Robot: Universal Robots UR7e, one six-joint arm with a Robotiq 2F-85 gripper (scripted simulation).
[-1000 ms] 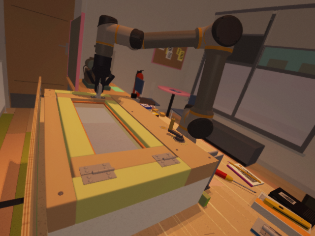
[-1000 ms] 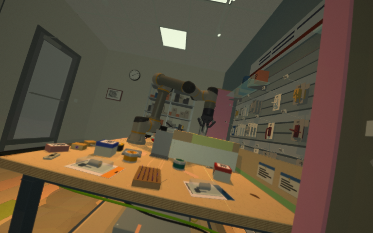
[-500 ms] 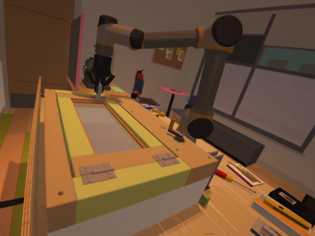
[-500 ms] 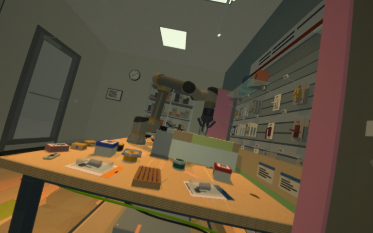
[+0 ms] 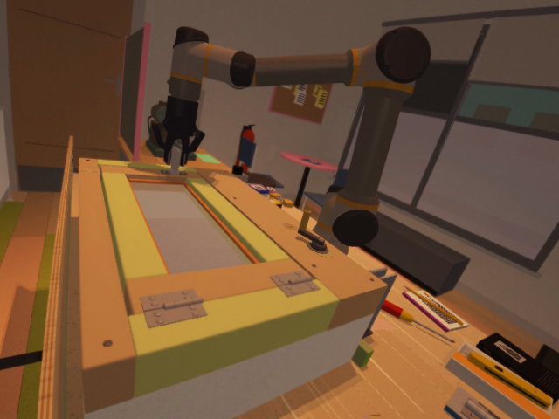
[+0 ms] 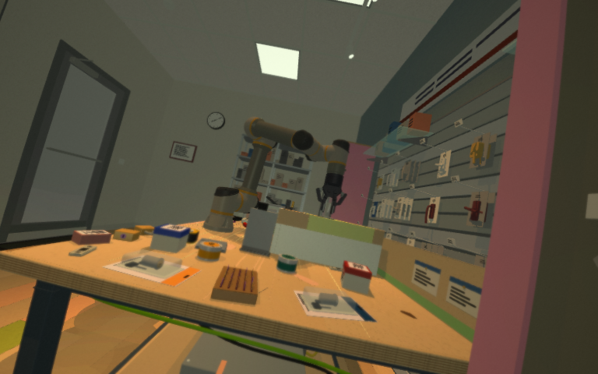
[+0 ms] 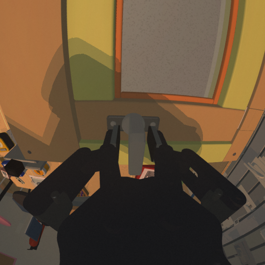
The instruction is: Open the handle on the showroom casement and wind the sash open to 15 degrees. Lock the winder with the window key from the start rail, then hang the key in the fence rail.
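The grey window handle (image 7: pixel 134 144) sits on a small plate at the far rail of the casement sash (image 5: pixel 189 225). It stands up from the sash, pointing toward my wrist. My gripper (image 7: pixel 133 134) hangs straight over it, open, with the handle between the fingers and nothing held. The sash lies flat in its wooden frame, with yellow-green rails and a grey pane. Two hinges (image 5: pixel 171 306) sit on the near rail. The winder (image 5: pixel 311 239), a dark crank with a yellow knob, stands on the frame's right side. I cannot see the key.
The robot's base (image 5: pixel 356 221) stands right of the frame. A screwdriver (image 5: pixel 406 315), boxes and a level lie on the bench to the right. A wooden fence rail (image 5: pixel 58 270) runs along the left. A slatted display wall (image 6: pixel 436 185) stands to one side of the bench.
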